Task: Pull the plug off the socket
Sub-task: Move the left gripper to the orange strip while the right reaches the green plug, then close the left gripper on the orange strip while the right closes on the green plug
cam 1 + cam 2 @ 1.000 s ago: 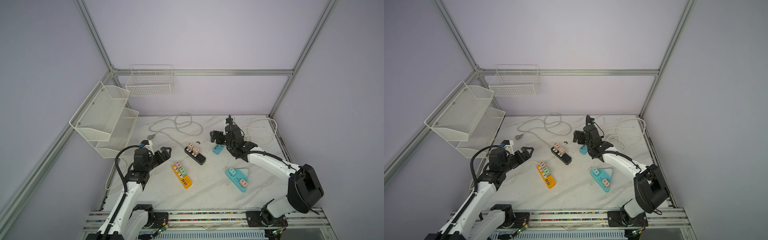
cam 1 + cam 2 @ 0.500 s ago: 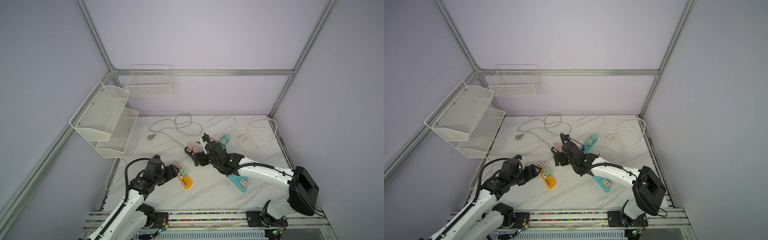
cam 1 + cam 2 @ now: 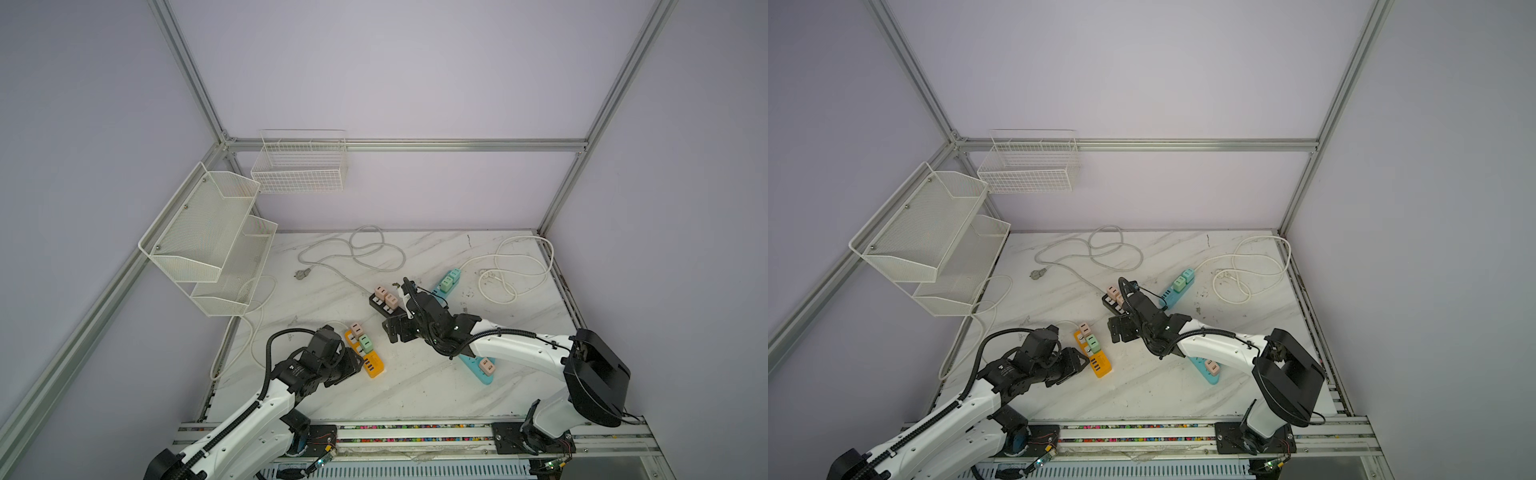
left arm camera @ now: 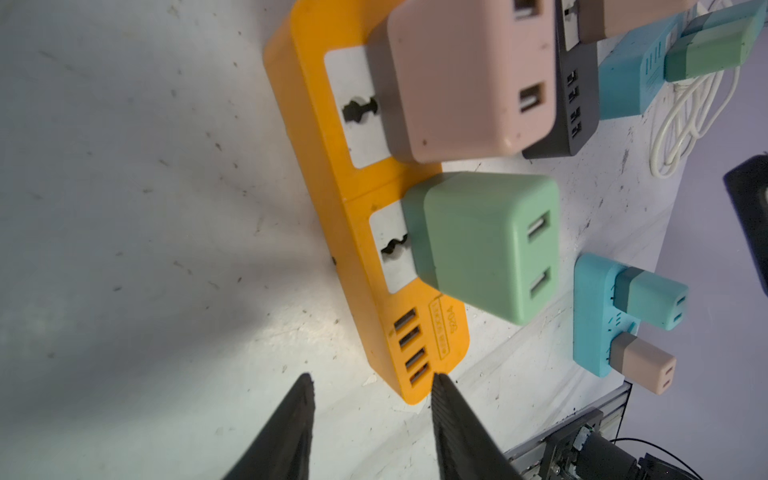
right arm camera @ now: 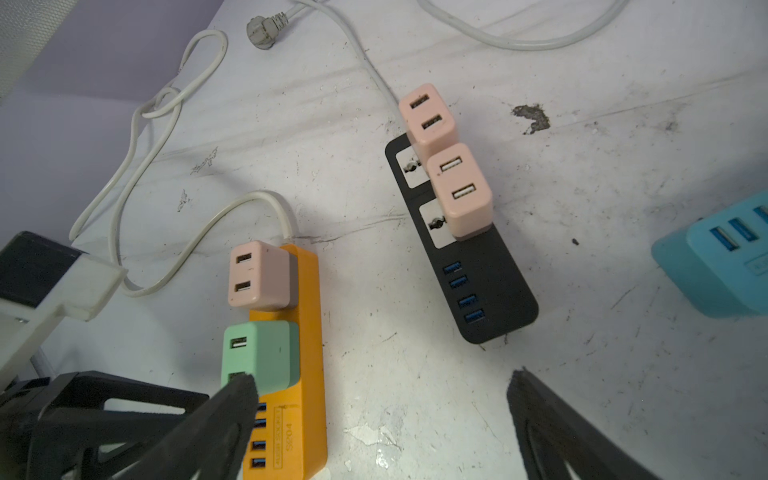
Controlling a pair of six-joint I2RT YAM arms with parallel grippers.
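Orange strip (image 4: 365, 183) carries pink plug (image 4: 469, 79) and green plug (image 4: 482, 245); black strip (image 4: 577, 104) nearby.

In a top view, four power strips lie on the table (image 3: 415, 390). The front strip (image 3: 374, 368), lower centre, bears two plugs (image 3: 365, 343); its near end sits at my left claw (image 4: 372, 379). The middle strip (image 3: 380, 309), centre frame, lies just above my right claw (image 5: 380, 376). The back strip (image 3: 439, 290) lies to its right. The right strip (image 3: 478, 374), lower right, runs under my right arm. One cord (image 3: 365, 249) coils at upper centre, another cord (image 3: 515, 270) at upper right. Shelves (image 3: 199, 232) hang at left, with a basket (image 3: 299, 174) to their upper right on the rear wall.
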